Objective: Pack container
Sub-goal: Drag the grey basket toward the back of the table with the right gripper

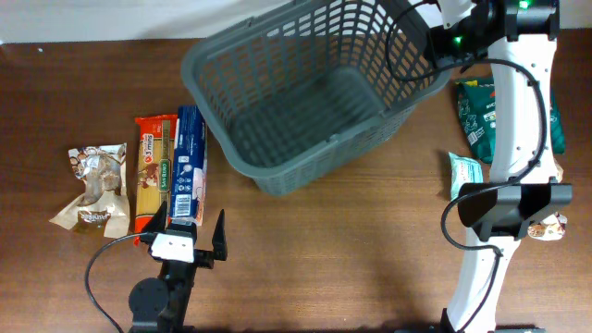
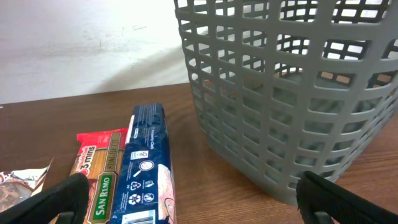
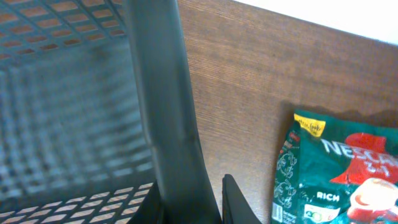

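The container [image 1: 205, 81], a large dark grey lattice basket, sits at the back centre of the table and looks tilted, with nothing inside. It fills the right of the left wrist view [image 2: 292, 93]. My right gripper [image 1: 437, 39] is shut on its right rim, which runs between the fingers [image 3: 194, 200] in the right wrist view as a thick rim [image 3: 158, 93]. My left gripper [image 1: 189, 233] is open and empty near the table's front left; in its own view [image 2: 196, 208] it sits just in front of a blue packet [image 2: 149, 162].
The blue packet [image 1: 191, 162], a San Remo pasta packet [image 1: 154, 171] and a brown-and-white snack packet [image 1: 92, 190] lie left of the basket. A green Nescafe packet [image 1: 481, 111], also in the right wrist view [image 3: 336, 168], a small teal packet [image 1: 464, 174] and another packet [image 1: 552, 227] lie right.
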Robot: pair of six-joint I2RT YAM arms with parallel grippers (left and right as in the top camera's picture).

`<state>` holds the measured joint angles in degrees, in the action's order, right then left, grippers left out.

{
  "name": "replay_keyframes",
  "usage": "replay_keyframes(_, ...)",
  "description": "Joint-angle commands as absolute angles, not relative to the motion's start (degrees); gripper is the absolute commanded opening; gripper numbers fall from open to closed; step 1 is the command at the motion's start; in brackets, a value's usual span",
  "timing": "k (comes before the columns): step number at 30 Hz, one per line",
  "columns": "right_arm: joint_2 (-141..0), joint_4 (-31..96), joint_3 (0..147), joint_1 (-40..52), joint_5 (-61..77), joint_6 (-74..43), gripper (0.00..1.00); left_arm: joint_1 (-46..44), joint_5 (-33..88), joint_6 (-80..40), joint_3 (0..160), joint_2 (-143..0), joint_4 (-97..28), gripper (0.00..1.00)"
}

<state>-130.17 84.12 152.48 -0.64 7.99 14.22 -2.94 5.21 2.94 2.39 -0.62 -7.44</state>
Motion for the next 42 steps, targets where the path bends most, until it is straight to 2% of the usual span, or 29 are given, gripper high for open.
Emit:
replay_keyframes(1,-131.9,84.0,150.1,-0.7,4.2,12.9,0.03,-2.9,5.8,2.6,2.1,-0.3,-7.3,0.99)
replay_keyframes(15,-131.9,91.1,150.1,-0.7,4.2,7.3,0.04,-2.9,5.8,2.6,2.1,-0.3,-7.3,0.99)
replay_keyframes(29,-131.9,96.5,150.2,-0.7,4.7,-6.7,0.04,-2.9,5.8,2.6,2.1,-0.3,-7.3,0.99)
replay_keyframes(42,-131.8,97.3,150.2,2.1,5.9,-12.4,0.04,-2.9,5.8,2.6,2.1,-0.3,-7.3,0.99)
